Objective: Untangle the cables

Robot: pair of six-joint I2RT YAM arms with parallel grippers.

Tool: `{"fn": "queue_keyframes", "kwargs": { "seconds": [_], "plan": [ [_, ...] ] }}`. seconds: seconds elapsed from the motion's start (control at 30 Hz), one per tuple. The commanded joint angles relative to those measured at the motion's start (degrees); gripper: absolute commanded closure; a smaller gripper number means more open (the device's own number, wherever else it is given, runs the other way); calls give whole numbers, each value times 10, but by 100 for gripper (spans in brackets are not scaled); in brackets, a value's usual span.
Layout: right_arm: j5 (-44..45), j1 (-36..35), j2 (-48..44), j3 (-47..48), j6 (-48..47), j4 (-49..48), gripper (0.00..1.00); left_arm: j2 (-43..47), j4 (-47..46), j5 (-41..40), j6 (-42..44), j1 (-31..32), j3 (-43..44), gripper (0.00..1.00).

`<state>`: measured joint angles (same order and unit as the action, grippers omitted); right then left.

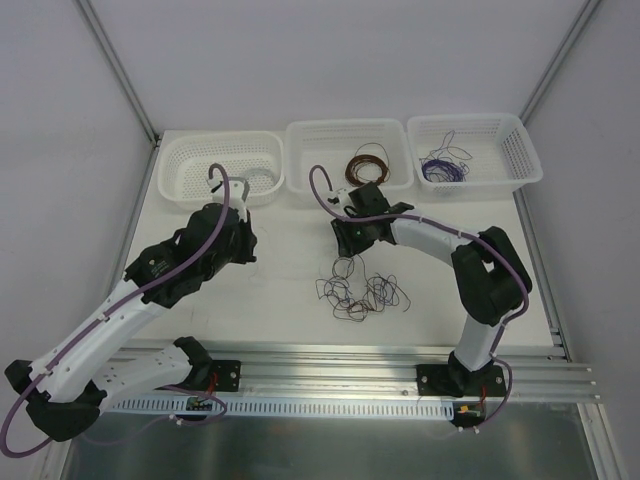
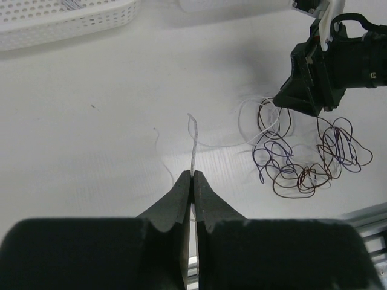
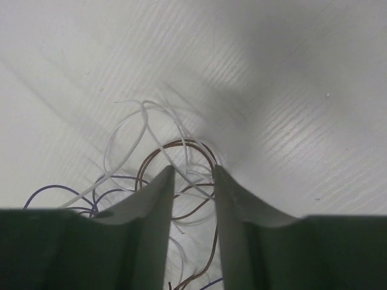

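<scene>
Pale grey wire [image 2: 193, 142] is being pinched in the clenched left gripper [image 2: 193, 176] — separation apparently under way. The cables [image 1: 358, 288] are lying tangled on the table [image 1: 270, 320]; right gripper [image 3: 192, 173], jaws parted, is straddling strands — next, likely closing and drawing apart.

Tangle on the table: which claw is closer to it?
Right. The right claw is just above the tangle; the left claw is off to its left, pinching a white wire.
</scene>
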<state>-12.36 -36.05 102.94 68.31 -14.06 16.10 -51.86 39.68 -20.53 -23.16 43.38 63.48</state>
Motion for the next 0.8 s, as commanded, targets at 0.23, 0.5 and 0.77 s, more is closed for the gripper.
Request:
{"fn": "queue_keyframes", "kwargs": {
  "seconds": [0.23, 0.5, 0.77],
  "plan": [
    [3, -2, -101, -58, -15, -9, 99, -35, -14, -56, 7, -82, 16, 100],
    [-11, 10, -280, -131, 17, 24, 99, -61, -14, -17, -3, -266, 0, 100],
    [-57, 97, -427, -176, 59, 38, 99, -66, -17, 51, -11, -418, -14, 100]
  ]
}}
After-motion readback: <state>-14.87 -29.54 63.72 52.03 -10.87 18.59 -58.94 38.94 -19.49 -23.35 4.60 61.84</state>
